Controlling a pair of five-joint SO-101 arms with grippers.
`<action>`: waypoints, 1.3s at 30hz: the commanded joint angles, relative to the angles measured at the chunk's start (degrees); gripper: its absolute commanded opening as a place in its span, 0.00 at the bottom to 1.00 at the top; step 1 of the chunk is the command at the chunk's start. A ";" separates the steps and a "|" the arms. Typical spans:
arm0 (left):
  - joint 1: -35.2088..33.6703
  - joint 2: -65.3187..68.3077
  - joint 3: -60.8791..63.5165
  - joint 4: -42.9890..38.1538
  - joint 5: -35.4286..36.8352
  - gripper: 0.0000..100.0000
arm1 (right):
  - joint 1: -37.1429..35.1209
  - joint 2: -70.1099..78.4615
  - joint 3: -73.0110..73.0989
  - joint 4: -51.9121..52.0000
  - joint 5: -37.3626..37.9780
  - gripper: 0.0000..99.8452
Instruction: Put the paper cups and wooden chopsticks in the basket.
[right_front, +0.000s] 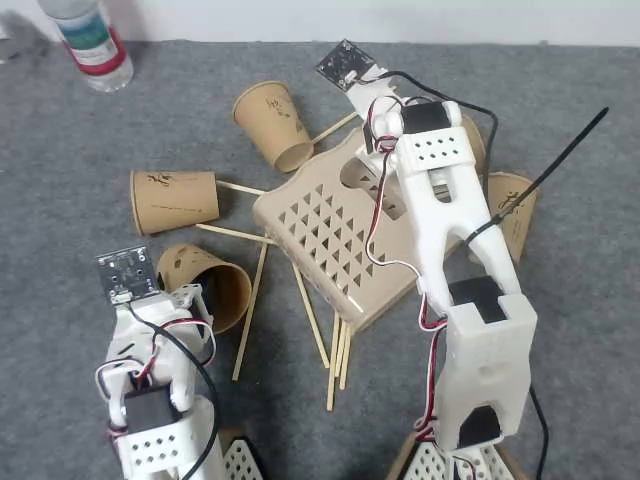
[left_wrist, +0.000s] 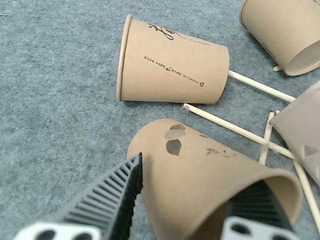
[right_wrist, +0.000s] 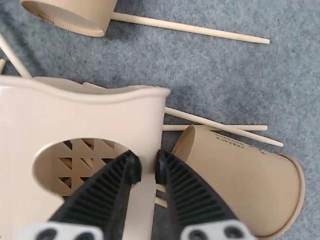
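The left gripper's (left_wrist: 197, 175) jaws stood apart astride a paper cup (left_wrist: 225, 162) bearing unreadable dark print, while the right gripper (right_wrist: 146, 167) pinched the basket (right_wrist: 75, 115) wall.

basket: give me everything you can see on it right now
The basket looks like cream plastic, with rows of triangular cutouts and an oval handle hole in one wall. It lies tipped over in the middle of the grey carpet, a perforated face turned up. The right gripper pinches the wall edge beside that hole. Several chopsticks stick out from under it, and a paper cup lies close beside the gripped wall.
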 joint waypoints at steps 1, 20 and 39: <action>0.18 -1.32 -0.31 0.09 0.00 0.26 | 0.04 -7.08 -3.25 1.71 0.18 0.01; 0.18 -1.32 -0.31 0.09 0.00 0.26 | 4.09 -15.16 -3.25 6.90 0.09 0.01; 0.18 -1.32 -0.31 0.35 0.00 0.26 | 5.32 -37.93 -2.99 26.77 0.35 0.01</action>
